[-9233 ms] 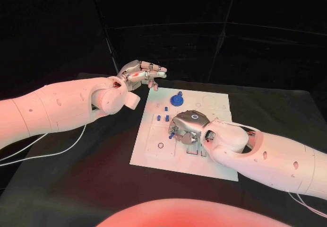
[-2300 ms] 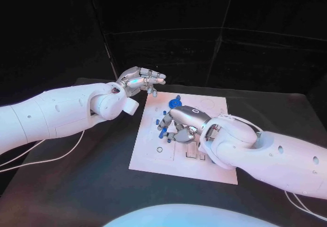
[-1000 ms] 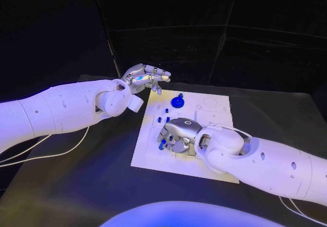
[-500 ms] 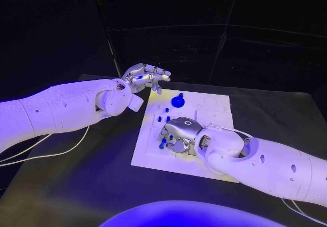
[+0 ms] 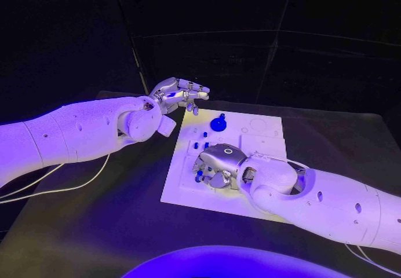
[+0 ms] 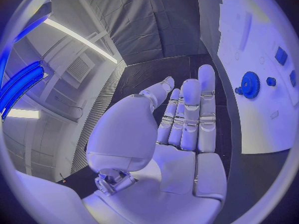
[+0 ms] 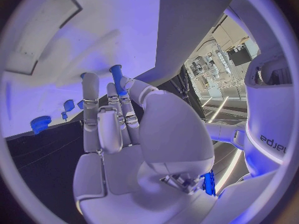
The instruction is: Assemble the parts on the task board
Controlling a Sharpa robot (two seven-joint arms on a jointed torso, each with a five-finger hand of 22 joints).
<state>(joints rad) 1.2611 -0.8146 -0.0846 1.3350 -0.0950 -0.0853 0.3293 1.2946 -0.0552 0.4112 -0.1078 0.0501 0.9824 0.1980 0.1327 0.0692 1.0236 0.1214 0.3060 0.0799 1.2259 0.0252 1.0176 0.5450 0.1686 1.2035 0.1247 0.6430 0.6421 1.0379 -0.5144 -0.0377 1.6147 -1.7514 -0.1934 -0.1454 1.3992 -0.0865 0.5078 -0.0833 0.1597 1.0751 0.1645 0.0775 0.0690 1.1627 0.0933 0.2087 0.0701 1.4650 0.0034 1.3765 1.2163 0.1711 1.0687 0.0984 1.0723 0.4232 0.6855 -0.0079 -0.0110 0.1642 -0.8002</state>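
Note:
The white task board lies in the middle of the black table. A blue gear stands near its far edge, with small blue pegs just in front of it. My right hand hovers low over the board's left-middle part, fingers pointing down. In the right wrist view it pinches a small blue peg between thumb and fingertips, above the board. My left hand hangs in the air beyond the board's far-left corner, fingers extended, holding nothing. The left wrist view shows that hand and the gear.
Recessed slots and small holes mark the board's near and right parts. Black table surrounds the board on every side. A white cable trails under my left arm.
My right hand has stayed over the board's left-middle part with the peg, shifting only slightly. The left hand has not moved.

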